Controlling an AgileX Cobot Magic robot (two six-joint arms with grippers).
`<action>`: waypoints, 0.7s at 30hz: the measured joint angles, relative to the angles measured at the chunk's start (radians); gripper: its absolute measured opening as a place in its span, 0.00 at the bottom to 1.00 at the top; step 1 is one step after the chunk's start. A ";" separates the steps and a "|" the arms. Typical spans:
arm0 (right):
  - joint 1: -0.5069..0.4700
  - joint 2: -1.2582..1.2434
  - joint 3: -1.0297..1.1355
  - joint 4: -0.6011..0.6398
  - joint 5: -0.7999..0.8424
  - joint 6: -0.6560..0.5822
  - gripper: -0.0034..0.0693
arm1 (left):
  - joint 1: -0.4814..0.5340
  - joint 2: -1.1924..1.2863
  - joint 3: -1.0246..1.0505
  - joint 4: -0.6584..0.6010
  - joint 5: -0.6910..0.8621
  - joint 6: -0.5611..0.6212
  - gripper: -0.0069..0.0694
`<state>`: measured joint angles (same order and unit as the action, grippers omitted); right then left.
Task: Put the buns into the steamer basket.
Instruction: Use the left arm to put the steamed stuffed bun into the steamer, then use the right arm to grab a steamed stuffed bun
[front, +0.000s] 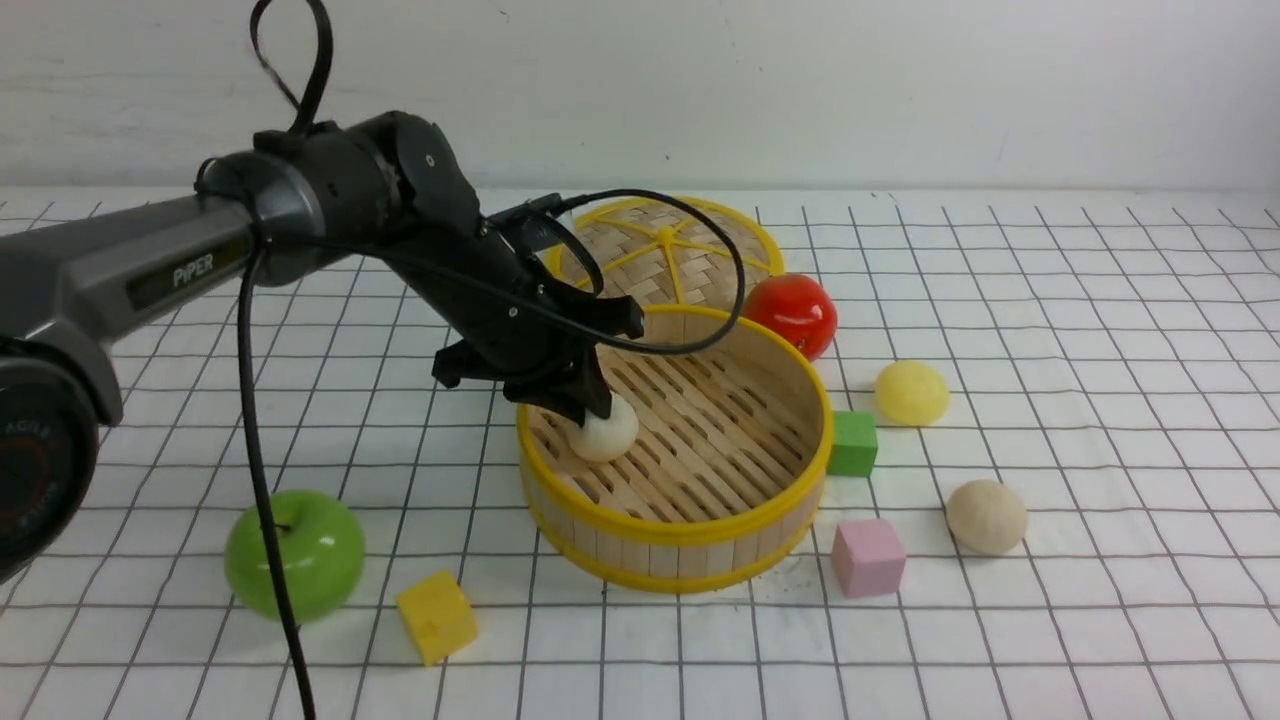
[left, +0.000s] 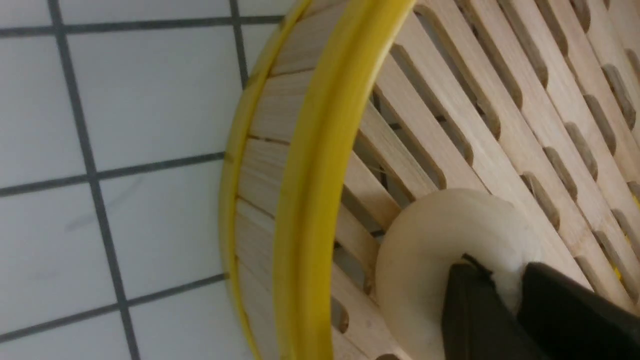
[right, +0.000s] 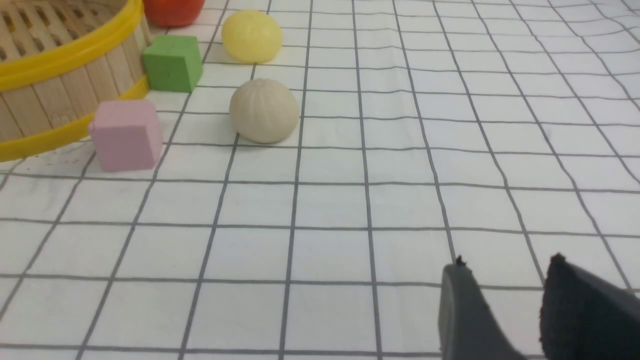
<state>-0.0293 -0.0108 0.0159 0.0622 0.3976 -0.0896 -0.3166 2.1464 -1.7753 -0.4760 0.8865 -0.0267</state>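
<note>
The left jaws (front: 598, 400) stand slightly parted at 1 cream dome-shaped bun (front: 608, 432) on the slatted floor of the round bamboo steamer basket (front: 680, 545); I judge they are letting it go there, well inside the yellow rim. The right jaws (right: 517, 295) stand apart with nothing between them. The other 2 buns, 1 pale yellow (front: 912, 393) and 1 beige (front: 987, 516), lie on the white gridded counter (front: 1120, 640), probably awaiting their turn.
</note>
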 joint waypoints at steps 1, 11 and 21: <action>0.000 0.000 0.000 0.000 0.000 0.000 0.38 | 0.000 -0.003 0.000 0.000 0.002 0.000 0.29; 0.000 0.000 0.000 0.000 0.001 0.000 0.38 | 0.006 -0.136 -0.066 0.110 0.197 0.003 0.61; 0.000 0.000 0.000 0.000 0.001 0.000 0.38 | 0.040 -0.482 -0.158 0.356 0.350 -0.135 0.56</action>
<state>-0.0293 -0.0108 0.0159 0.0622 0.3985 -0.0896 -0.2770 1.6640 -1.9337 -0.1200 1.2369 -0.1616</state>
